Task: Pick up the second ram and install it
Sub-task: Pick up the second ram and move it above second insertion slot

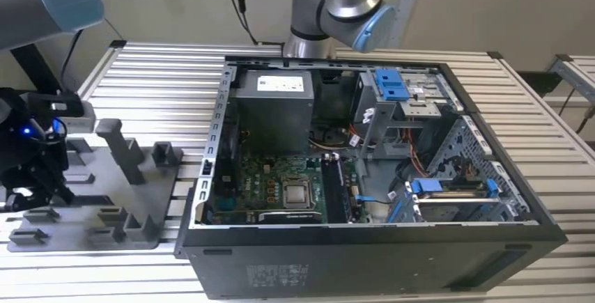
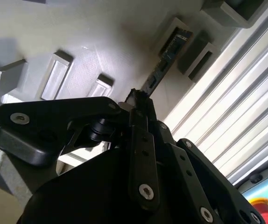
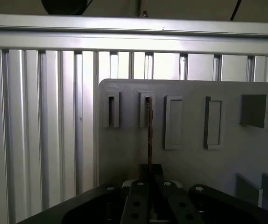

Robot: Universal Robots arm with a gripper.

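The near end of the second ram [image 2: 164,63] is hidden inside the gripper [image 2: 136,99], whose tips seem closed on it. In the first wrist view the stick shows edge-on, chips and label unseen. The exterior view's left edge cuts off the gripper.

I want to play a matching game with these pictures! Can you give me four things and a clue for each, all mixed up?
1 second ram
2 tray
3 computer case
4 gripper

a black box, lid off
b grey, with slots
c closed on the ram
d long, thin, dark

Pairs: 1-d, 2-b, 3-a, 4-c
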